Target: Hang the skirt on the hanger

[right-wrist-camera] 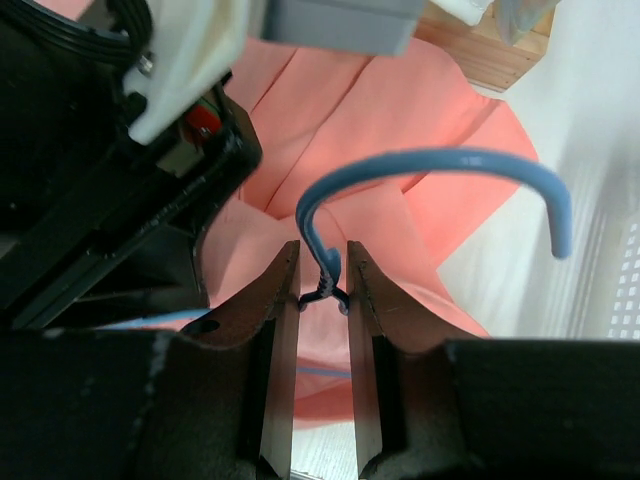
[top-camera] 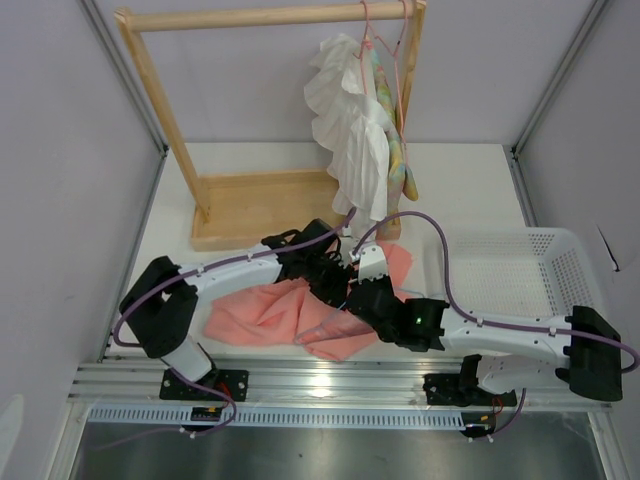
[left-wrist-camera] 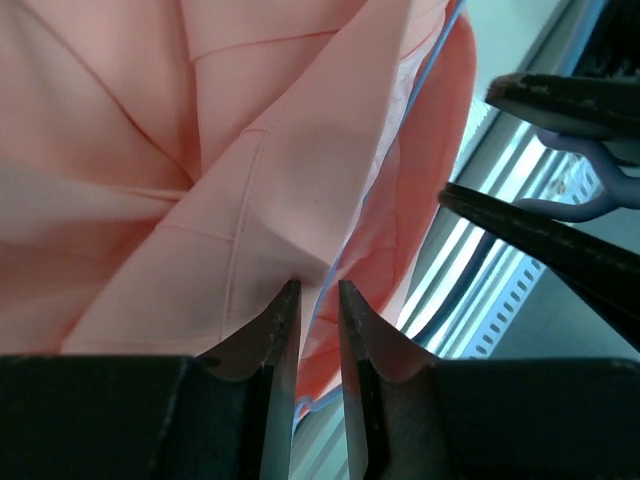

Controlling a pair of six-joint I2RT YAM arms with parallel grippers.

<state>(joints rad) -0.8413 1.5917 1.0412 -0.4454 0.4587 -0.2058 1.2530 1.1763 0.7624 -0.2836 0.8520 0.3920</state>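
The salmon-pink skirt lies crumpled on the table in front of the arms. It fills the left wrist view and lies under the right gripper. The light-blue hanger lies over the skirt with its hook pointing right. My right gripper is shut on the twisted neck under the hook, and shows in the top view. My left gripper sits at a fold of the skirt, jaws almost together, with the hanger's wire running between them. It is close beside the right gripper.
A wooden rack stands at the back with a white ruffled garment, a pastel garment and pink-red hangers. A white mesh basket sits at the right. The metal rail runs along the near edge.
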